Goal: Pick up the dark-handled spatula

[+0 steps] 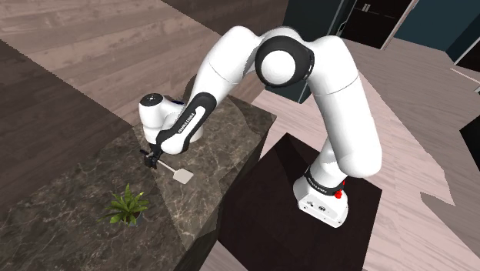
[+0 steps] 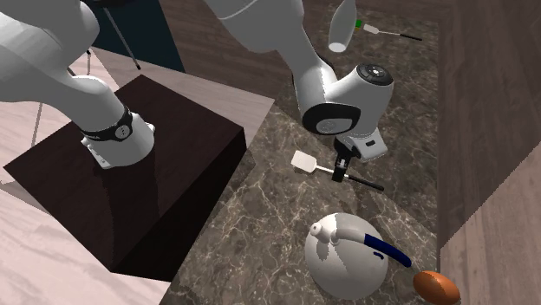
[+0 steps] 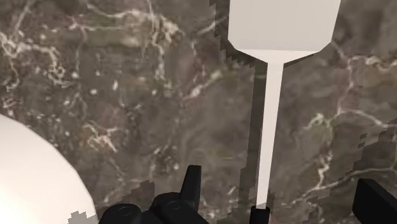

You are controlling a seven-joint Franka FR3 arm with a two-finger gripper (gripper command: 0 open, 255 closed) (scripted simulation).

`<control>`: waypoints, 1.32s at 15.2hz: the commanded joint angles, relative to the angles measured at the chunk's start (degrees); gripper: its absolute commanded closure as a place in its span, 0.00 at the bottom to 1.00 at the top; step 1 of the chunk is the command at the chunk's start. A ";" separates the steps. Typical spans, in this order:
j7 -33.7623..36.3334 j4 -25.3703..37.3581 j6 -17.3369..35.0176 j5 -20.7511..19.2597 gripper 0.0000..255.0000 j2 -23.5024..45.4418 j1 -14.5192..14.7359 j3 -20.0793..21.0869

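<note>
The spatula lies flat on the dark marble counter (image 1: 223, 131). It has a white square blade (image 1: 183, 176) (image 2: 304, 161) (image 3: 283, 25), a thin white shaft (image 3: 266, 127) and a dark handle (image 2: 368, 183). My black gripper (image 1: 151, 159) (image 2: 340, 170) (image 3: 280, 178) hangs low over the point where shaft meets handle. It is open, one finger (image 3: 191, 183) on each side of the shaft, neither touching it. Most of the handle is hidden under the hand in the wrist view.
A white kettle (image 2: 345, 258) (image 3: 32, 178) with a blue handle stands close beside the gripper. A brown rounded object (image 2: 438, 287) lies past it. A small green plant (image 1: 127, 205) sits on the counter, and a white bottle (image 2: 342, 26) with a thin tool (image 2: 390, 33) near the wall.
</note>
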 commanded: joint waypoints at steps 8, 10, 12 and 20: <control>0.17 1.22 1.41 -0.39 1.00 2.56 0.30 -0.53; 0.16 1.22 1.41 -0.38 1.00 2.56 0.30 -0.53; 0.16 1.22 1.41 -0.38 1.00 2.56 0.30 -0.53; -0.36 -0.39 -1.01 0.27 1.00 -1.43 -0.39 0.34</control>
